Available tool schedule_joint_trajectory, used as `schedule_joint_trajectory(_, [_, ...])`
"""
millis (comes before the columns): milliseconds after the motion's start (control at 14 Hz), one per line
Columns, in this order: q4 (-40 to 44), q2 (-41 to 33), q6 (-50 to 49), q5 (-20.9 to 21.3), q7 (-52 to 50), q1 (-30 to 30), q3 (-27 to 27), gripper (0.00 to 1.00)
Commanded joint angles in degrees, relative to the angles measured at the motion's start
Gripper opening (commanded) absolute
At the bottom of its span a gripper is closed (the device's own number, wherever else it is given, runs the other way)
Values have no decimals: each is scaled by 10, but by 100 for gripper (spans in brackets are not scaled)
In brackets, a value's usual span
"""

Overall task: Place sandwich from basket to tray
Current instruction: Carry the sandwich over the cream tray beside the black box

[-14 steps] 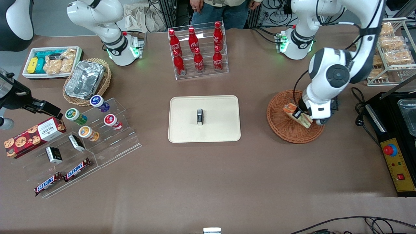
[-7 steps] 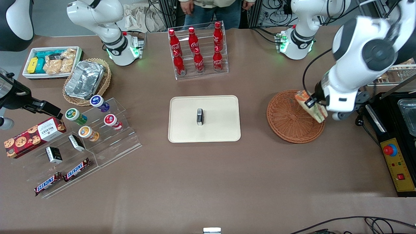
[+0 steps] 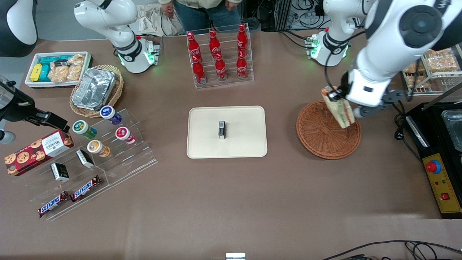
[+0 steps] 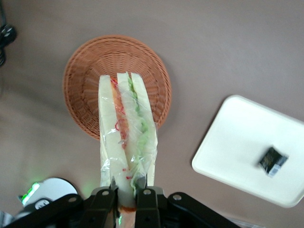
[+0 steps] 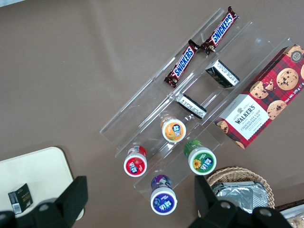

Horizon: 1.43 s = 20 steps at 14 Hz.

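So the sandwich [image 3: 338, 111] is up in the air right now, hanging over the edge of the basket [image 3: 321, 135] that's farther from the front camera, with nothing under it but wicker. The gripper [image 4: 127, 194] is pinching it at one end, fingers [image 4: 145, 197] pressed into the clear wrap, and the rest of the wedge sticks straight out from there.

Handling-wise I'd guess this thing is light but really soft. Bread squashes, the filling layers can slide, and that wrap looks slick and loose, so a grip on the very end lets the long part sag or swing. Can't quite tell from the wrist view how deep the fingers bite, honestly. A hold nearer the middle, across the flat bread faces, would probably be steadier.

The tray [image 3: 202, 144] sits well apart, toward the middle of the table, with a small dark packet [image 3: 221, 129] on it. So the carry across is yet to come.
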Motion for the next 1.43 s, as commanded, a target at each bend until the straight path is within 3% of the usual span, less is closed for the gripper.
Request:
schedule_joint_trajectory(0, [18,14,2,-7,27,-2,-26,0])
schedule_joint_trajectory(429, [-35,36,147,-18,-9,-75,-51,0])
schedule_joint_trajectory(786, [-65,122,244,-29,-16,-142,-50,0])
schedule_joint_trajectory(1071, [-161,140,379,-23,-15,-159,-50,0])
schedule_joint_trajectory(1357, [-163,192,463,-13,-8,-169,-50,0])
